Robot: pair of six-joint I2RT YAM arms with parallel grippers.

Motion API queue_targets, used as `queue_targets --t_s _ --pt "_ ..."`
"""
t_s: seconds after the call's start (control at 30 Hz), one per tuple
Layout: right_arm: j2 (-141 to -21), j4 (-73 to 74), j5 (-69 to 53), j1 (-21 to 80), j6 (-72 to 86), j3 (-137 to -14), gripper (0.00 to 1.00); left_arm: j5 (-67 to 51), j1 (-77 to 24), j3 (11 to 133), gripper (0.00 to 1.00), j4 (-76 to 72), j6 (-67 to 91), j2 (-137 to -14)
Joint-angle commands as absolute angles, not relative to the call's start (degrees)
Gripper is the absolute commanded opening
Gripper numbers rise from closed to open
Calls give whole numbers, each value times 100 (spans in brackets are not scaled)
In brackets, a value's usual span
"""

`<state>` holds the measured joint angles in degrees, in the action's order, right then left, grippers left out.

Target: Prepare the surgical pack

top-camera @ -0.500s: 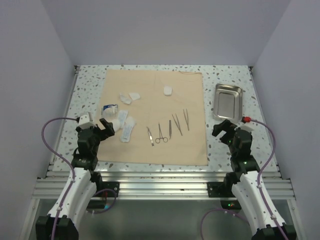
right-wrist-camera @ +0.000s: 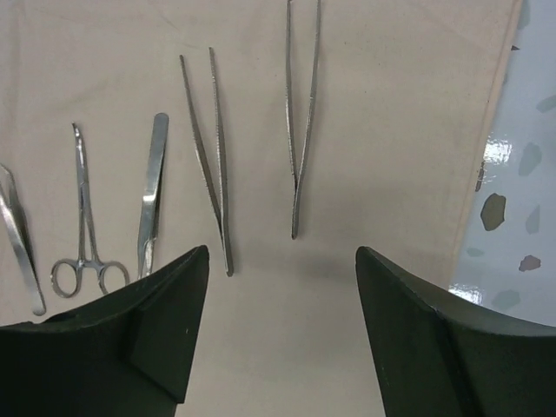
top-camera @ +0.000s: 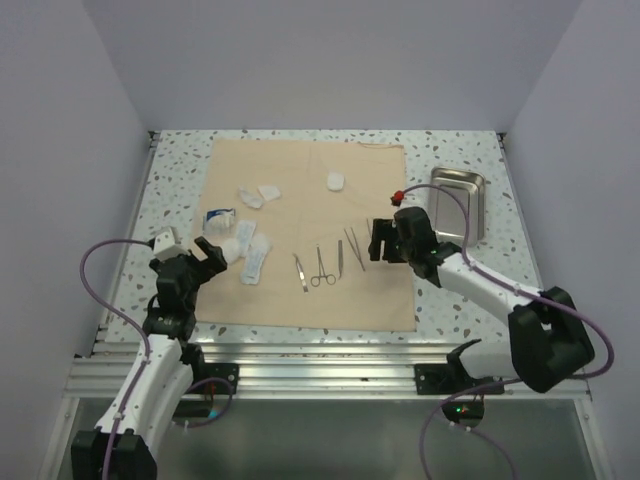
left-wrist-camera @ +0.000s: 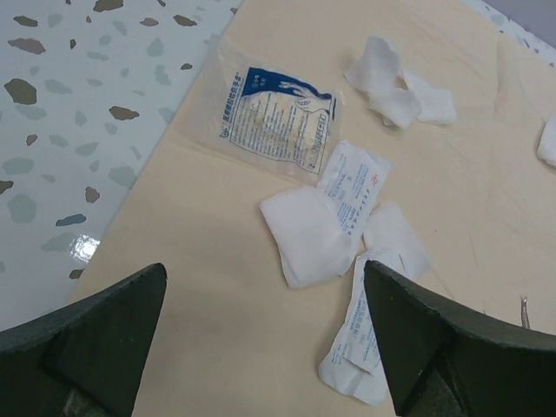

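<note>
Flatly spread on the speckled counter [top-camera: 180, 170], the beige cloth [top-camera: 375, 190] lies open and unfolded, its right edge near the steel tray [top-camera: 470, 205]. On the cloth's left half lie the gauze packets [left-wrist-camera: 304, 234]: a clear pouch with a blue print [left-wrist-camera: 278, 122], several white squares and paper sleeves partly overlapping, and one loose white piece further back toward the middle. Right of them, five slim instruments make a row, handles toward the arms: a pair of tweezers [right-wrist-camera: 298, 130] outermost, a second pair [right-wrist-camera: 208, 156] beside it, then a flat handle [right-wrist-camera: 152, 195], a ring-handled clamp [right-wrist-camera: 84, 217] and another slim piece [right-wrist-camera: 22, 243] at the left end. All of these rest on the cloth, while the tray sits on the counter apart from them, with the right arm's cable crossing over it. At the cloth's left edge, the left tool [top-camera: 212, 252] is spread wide beside the gauze, grasping nothing. Over the tweezers, the right tool [top-camera: 378, 245] is closing, its jaws still wide apart, with the near tip of the outermost pair between them in the wrist view.
</note>
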<state>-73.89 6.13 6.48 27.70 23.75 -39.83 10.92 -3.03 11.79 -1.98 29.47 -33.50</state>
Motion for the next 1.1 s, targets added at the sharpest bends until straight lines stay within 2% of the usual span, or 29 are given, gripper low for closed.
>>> queue_targets --t_s 0.0,0.57,0.67,0.7,0.73,0.77,0.87,1.07 --pt "-8066 870 871 2769 2180 -4473 71 1151 -281 1441 100 -220 3041 -3463" --pt "-9711 1195 984 2812 1846 -5624 40 1037 -281 1433 100 -308 3015 -3533" --pt "-10001 1265 1054 2839 1846 -5774 30 1028 -281 1433 100 -308 3015 -3525" --pt "-10106 1292 1133 2839 1854 -5801 22 1028 -281 1433 100 -316 3015 -3533" --pt "-10142 1335 1195 2839 1872 -5844 19 1028 -281 1424 100 -316 3006 -3542" --pt "-10143 1336 1213 2839 1881 -5845 18 1028 -281 1424 100 -316 3015 -3542" --pt "-9994 1318 1274 2839 1924 -5792 2 1020 -281 1424 100 -334 3015 -3551" --pt "-8993 1643 1731 2786 2030 -5739 0 1020 -281 1424 100 -334 3015 -3542"
